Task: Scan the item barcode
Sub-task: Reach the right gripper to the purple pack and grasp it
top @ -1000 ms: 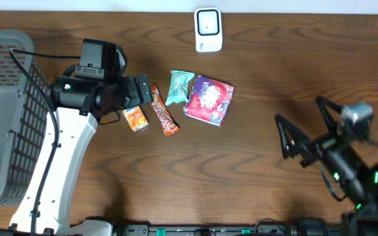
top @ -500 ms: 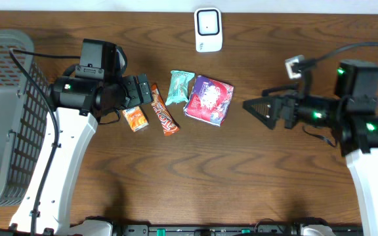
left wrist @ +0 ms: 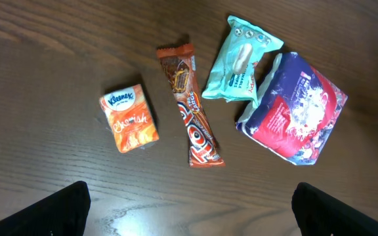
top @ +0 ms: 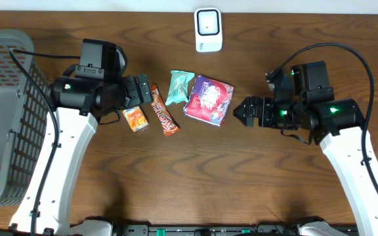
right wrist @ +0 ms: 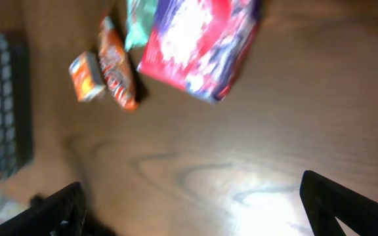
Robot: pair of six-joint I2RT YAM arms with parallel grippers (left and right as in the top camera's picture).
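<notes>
Table (top: 195, 177): dark wood, basket (top: 5, 98) at left.
Items: 4 in a row, tissues (top: 135, 118), bar (top: 164, 109), teal pack (top: 179, 87), purple bag (top: 209, 99); scanner (top: 208, 29) behind.
Left fingers (left wrist: 51, 213): spread wide, empty, over tissues.
Right fingers (right wrist: 346, 206): spread wide, empty, beside purple bag.

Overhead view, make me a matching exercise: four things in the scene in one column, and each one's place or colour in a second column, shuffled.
Things:
1. tissue pack
2. teal packet
3. scanner
4. basket

Descriptions:
A. white, at the top edge of the table
B. grey mesh, at the left edge
C. orange, leftmost in the row of items
D. between the candy bar and the purple bag

Pairs: 1-C, 2-D, 3-A, 4-B
</notes>
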